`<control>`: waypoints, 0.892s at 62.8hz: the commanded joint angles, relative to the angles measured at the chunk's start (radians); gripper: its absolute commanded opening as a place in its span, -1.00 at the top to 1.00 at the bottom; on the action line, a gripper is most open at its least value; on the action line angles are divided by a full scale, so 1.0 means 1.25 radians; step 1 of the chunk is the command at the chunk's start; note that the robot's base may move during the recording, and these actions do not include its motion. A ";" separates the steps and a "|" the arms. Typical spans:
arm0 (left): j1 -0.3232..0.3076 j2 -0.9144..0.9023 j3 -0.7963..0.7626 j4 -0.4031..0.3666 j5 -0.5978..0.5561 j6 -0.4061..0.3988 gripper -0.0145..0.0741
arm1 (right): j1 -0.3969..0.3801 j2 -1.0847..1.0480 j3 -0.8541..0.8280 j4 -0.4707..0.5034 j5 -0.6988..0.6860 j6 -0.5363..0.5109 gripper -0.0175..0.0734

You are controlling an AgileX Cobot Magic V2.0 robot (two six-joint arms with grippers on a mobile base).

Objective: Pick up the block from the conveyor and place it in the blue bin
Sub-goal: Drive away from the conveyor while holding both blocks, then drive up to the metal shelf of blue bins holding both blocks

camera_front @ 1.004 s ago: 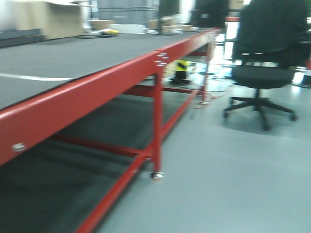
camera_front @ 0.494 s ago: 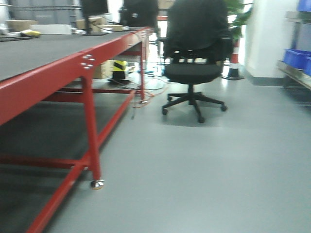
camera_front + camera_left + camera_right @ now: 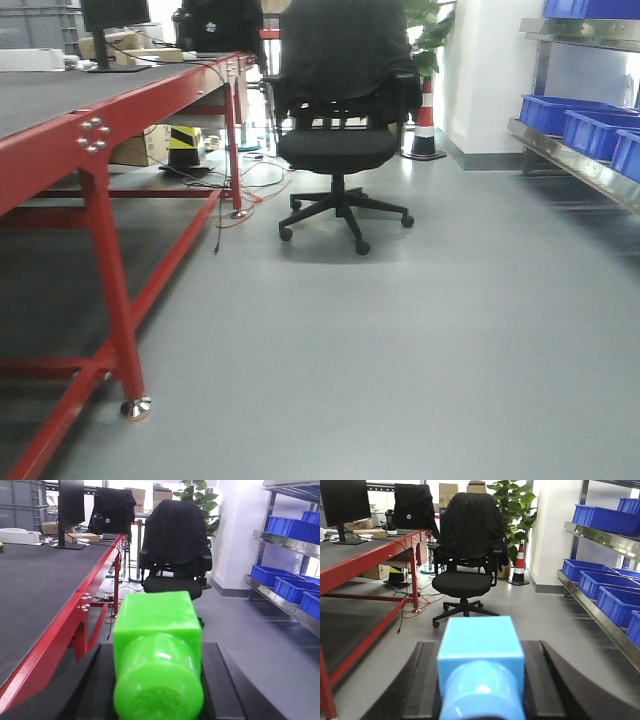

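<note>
The left pincer [image 3: 157,680] is gripping a green block [image 3: 157,622], conveyor [image 3: 40,605] at its left. The right pincer [image 3: 481,680] is clamping a light-blue block [image 3: 481,640], blue bins [image 3: 615,607] at its right.

Conveyor [image 3: 40,595] w/ monitor [image 3: 70,510], cardboard box [image 3: 82,537] at far end.

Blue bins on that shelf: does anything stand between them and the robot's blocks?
Nothing visible does. Bare grey floor runs from the green block and light blue block to the blue bins; the office chair stands off to the left.
</note>
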 commanded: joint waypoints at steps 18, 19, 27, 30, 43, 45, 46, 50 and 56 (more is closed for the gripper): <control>-0.004 -0.003 0.000 -0.006 -0.013 -0.006 0.92 | -0.001 -0.003 -0.008 -0.007 -0.015 -0.005 0.97; -0.004 -0.003 0.000 -0.006 -0.013 -0.006 0.92 | -0.001 -0.003 -0.008 -0.007 -0.015 -0.005 0.97; -0.004 -0.003 0.000 -0.006 -0.013 -0.006 0.92 | -0.001 -0.003 -0.008 -0.007 -0.015 -0.005 0.97; -0.004 -0.003 0.000 -0.006 -0.013 -0.006 0.92 | -0.001 -0.003 -0.008 -0.007 -0.015 -0.005 0.97; -0.004 -0.003 0.000 -0.006 -0.013 -0.006 0.92 | -0.001 -0.003 -0.008 -0.007 -0.017 -0.005 0.97; -0.004 -0.003 0.000 -0.006 -0.013 -0.006 0.92 | -0.001 -0.003 -0.008 -0.007 -0.017 -0.005 0.97; -0.004 -0.003 0.000 -0.006 -0.013 -0.006 0.92 | -0.001 -0.003 -0.008 -0.007 -0.017 -0.005 0.97; -0.004 -0.003 0.000 -0.006 -0.013 -0.006 0.92 | -0.001 -0.003 -0.008 -0.007 -0.017 -0.005 0.97; -0.004 -0.003 0.000 -0.006 -0.013 -0.006 0.92 | -0.001 -0.003 -0.008 -0.007 -0.017 -0.005 0.97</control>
